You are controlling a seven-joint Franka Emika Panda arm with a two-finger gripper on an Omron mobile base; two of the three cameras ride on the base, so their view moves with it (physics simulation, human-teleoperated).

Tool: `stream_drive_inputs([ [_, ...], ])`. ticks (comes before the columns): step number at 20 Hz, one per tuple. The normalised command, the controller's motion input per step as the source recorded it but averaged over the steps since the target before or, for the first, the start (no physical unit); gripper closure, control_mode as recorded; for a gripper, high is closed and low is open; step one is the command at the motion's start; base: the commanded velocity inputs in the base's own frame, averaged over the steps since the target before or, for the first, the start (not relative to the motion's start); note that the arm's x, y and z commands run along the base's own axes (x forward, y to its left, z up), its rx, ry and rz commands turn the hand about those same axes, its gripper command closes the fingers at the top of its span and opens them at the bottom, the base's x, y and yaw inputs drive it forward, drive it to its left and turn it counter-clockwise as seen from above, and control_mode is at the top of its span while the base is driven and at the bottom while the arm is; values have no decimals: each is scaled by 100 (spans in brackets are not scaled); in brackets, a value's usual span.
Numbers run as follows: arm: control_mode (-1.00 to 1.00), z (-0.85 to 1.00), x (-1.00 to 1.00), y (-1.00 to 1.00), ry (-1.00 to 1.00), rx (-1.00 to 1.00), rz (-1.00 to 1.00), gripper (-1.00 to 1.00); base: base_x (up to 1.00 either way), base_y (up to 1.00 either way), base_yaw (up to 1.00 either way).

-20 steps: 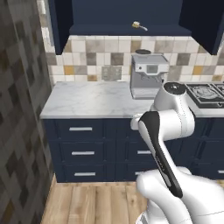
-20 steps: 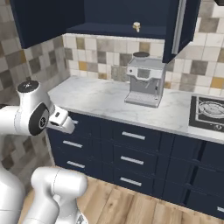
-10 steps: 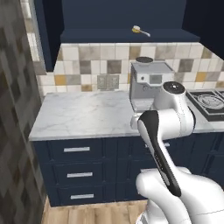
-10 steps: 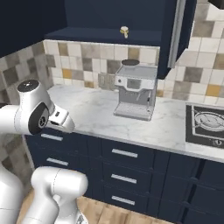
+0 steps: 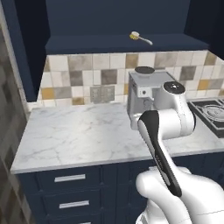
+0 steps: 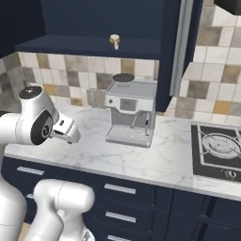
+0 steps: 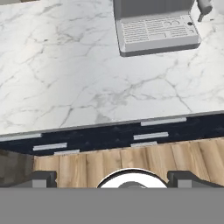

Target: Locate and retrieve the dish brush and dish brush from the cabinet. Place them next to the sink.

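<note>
Left base view: a small yellow-bristled dish brush with a thin grey handle [image 5: 140,37] lies on the floor of the deep open recess of the dark navy blue wall cabinet [image 5: 118,43], near its front edge, handle pointing right. Below it a boxy silver espresso machine [image 5: 146,89] stands on the white marbled stone counter [image 5: 74,135], partly behind the white arm.

Right base view: the same brush [image 6: 114,40] appears end-on, a pale round head on the shelf lip directly above the espresso machine [image 6: 130,112]. A black gas stovetop [image 6: 216,151] sits at the right of the counter [image 6: 136,157].

Hand view: the camera looks down over the counter [image 7: 74,83] edge to navy drawers with silver handles [image 7: 148,131] and light wooden floorboards [image 7: 131,159]. The two-finger gripper [image 7: 112,179] is spread wide and empty, its dark tips far apart at the bottom.

The brush looks light and stiff, likely to skid or roll if nudged. The slim handle seems the best place to pinch, close to the head, across its width. It lies high and well apart from the gripper.
</note>
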Motion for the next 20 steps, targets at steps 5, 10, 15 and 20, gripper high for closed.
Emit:
stream_drive_inputs([
  [5, 100, 0, 0, 0, 0, 0, 0, -100, 60, 3, -11],
  [10, 100, 0, 0, 0, 0, 0, 0, -100, 45, 2, -8],
  [15, 100, 0, 0, 0, 0, 0, 0, -100, 23, 6, -6],
  [20, 100, 0, 0, 0, 0, 0, 0, -100, 60, 9, -7],
])
